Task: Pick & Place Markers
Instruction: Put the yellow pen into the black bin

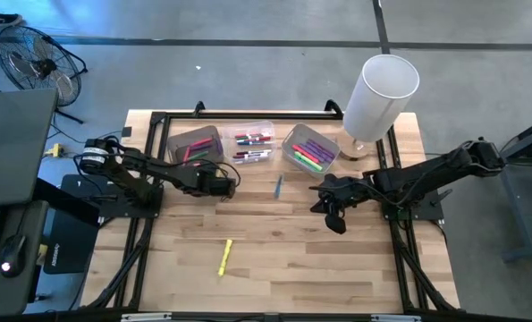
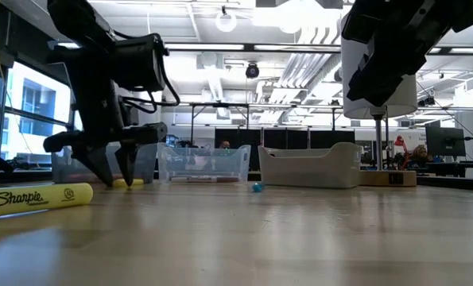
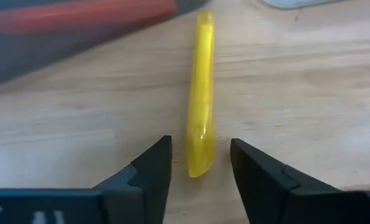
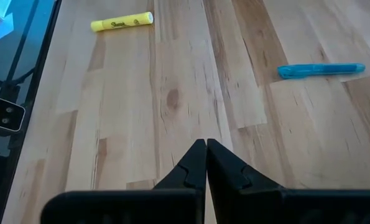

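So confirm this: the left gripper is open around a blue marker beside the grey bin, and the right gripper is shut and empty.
Wrong colour. The left gripper is open around a yellow marker, as the left wrist view shows. The rest holds: it lies beside the grey bin, and the right gripper is shut and empty.

The thick yellow plastic highlighter (image 2: pixel 36 199) lying on the wooden table carries the black script brand name "Sharpie" along its barrel, clearest in the low view. No other text is legible.

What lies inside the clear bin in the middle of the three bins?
The clear bin holds several markers, with white barrels and caps of several colours; any beneath them cannot be seen.
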Controlling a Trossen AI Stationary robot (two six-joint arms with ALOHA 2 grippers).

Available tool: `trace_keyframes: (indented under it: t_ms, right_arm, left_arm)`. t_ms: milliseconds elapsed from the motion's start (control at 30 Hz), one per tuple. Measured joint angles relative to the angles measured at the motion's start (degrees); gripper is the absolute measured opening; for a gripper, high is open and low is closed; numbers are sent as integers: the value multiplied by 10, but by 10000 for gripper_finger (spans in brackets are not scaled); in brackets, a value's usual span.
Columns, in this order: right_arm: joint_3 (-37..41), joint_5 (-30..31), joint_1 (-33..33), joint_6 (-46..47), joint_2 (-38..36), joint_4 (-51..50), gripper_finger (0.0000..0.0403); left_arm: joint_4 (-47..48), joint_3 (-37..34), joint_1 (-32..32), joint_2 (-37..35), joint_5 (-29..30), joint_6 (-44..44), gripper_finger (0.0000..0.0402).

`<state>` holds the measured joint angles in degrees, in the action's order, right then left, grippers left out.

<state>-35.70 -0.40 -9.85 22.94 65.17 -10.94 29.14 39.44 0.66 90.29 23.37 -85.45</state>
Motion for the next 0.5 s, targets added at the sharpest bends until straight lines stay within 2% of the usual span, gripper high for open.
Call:
trace_keyframes:
  t_ms: [367,500]
  right_arm:
    - [0,0,0,1,0,-1,2]
    - [0,0,0,0,0,-1,1]
  left_arm:
    - [6,3,2,10,-4,-47,26]
    - [-7,26,14,14,-46,-9,21]
